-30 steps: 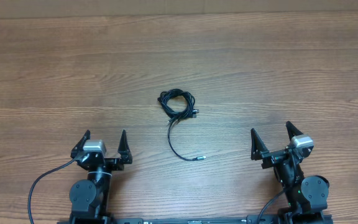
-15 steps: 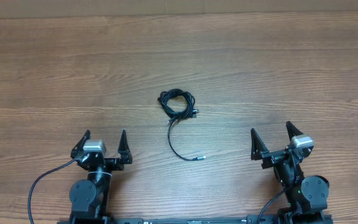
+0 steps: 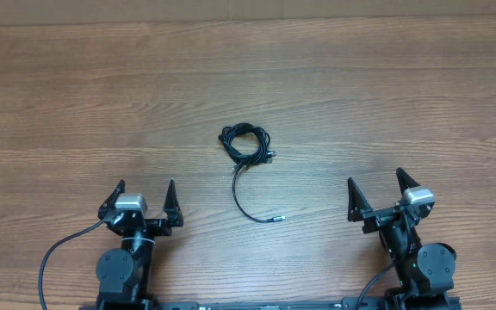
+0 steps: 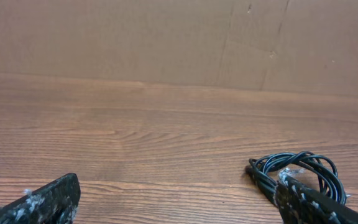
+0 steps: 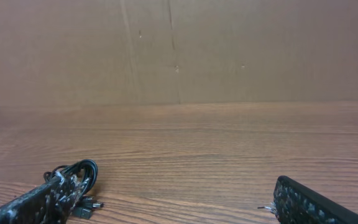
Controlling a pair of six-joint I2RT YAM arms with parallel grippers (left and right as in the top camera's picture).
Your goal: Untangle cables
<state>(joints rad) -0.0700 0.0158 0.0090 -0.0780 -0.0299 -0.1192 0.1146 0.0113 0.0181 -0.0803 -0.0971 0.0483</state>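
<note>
Currently parked at counter (image 3: 360, 86) edge, left end effector (image 3: 145, 185) and right end effector (image 3: 375, 177) gaping wide, empty, likely staged to reach knotted cables (image 3: 246, 142) midway.

1. Cables (image 3: 246, 144): in the overhead view, the coil near the centre of the surface (image 3: 403, 103) is too small to count its cords or trace their crossings.
2. Left wrist view: one finger (image 4: 319, 208) of the left gripper (image 4: 176, 190) hides the coil's near part. The bottom edge cuts off both fingers.
3. Right wrist view: one finger (image 5: 30, 205) of the right gripper (image 5: 169, 183) hides the coil's left part. The bottom edge cuts off both fingers.
4. Overhead view: the bottom edge cuts off both arm bases (image 3: 123, 288).
</note>
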